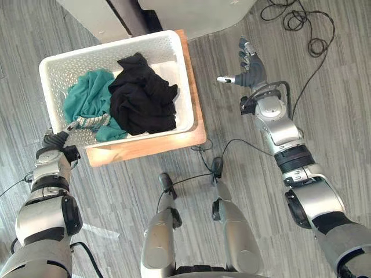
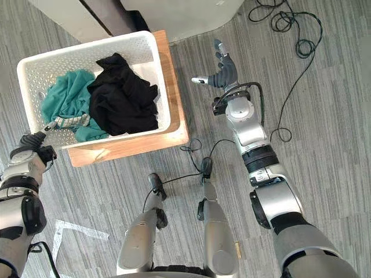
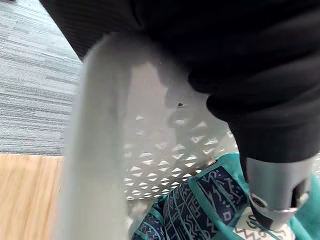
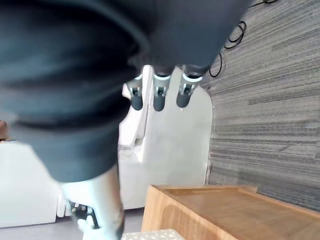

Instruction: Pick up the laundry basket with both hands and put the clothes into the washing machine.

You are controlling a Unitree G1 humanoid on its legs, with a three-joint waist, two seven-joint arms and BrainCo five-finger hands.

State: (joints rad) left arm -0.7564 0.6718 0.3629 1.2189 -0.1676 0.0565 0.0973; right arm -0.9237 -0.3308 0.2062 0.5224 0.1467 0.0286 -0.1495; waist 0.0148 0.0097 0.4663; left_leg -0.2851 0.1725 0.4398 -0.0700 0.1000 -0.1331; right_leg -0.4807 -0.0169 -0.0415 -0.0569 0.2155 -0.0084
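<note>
- Your task has hardly begun. The basket [image 1: 104,50] sits flat on the wood stand [image 1: 145,147] and covers most of it. Only the stand's near edge and right edge show bare.
- Both clothes lie in the basket. The teal cloth [image 1: 87,98] is on the left side. The black cloth [image 1: 142,101] is in the middle, partly on top of the teal one.
- Your left hand [image 1: 61,136] is at the stand's near left corner, right at the basket's rim. It reaches over the rim, close to the teal cloth. You cannot tell if it has a grip on the rim yet.
- Your right hand [image 1: 249,66] is wide open and holds nothing. It hangs over the floor, well apart from the stand's right edge.
- The washer [image 1: 197,14] stands just past the stand's far edge. You cannot see its door.
- Almost all of the job looks left to do. The right hand has to come to the basket's right side. Then both hands have to grip and lift, and the clothes have to go into the washer.
</note>
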